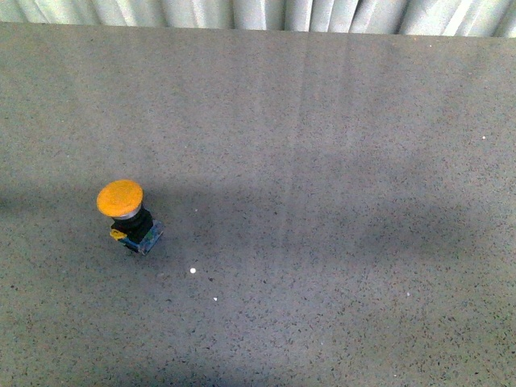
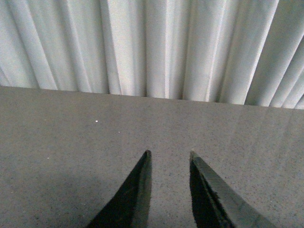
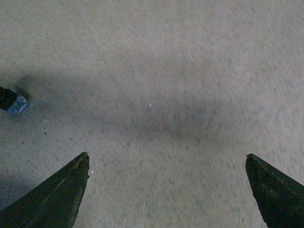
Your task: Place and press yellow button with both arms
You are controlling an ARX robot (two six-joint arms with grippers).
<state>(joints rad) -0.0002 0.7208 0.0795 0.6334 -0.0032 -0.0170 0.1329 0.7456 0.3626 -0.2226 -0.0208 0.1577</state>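
The yellow button point(image 1: 126, 211) stands on the grey table at the left, tilted, with its round orange-yellow cap up, a black neck and a blue-and-yellow base. Neither arm shows in the front view. In the right wrist view only the button's base point(image 3: 14, 102) peeks in at the edge, far from my right gripper point(image 3: 167, 156), which is open wide over bare table. My left gripper point(image 2: 170, 154) is partly open with nothing between its dark fingers, and it looks across the table toward the curtain; the button is out of that view.
The speckled grey table point(image 1: 339, 201) stretches to a far edge under a pleated white curtain point(image 2: 156, 47). A few tiny white specks point(image 1: 193, 269) lie near the button.
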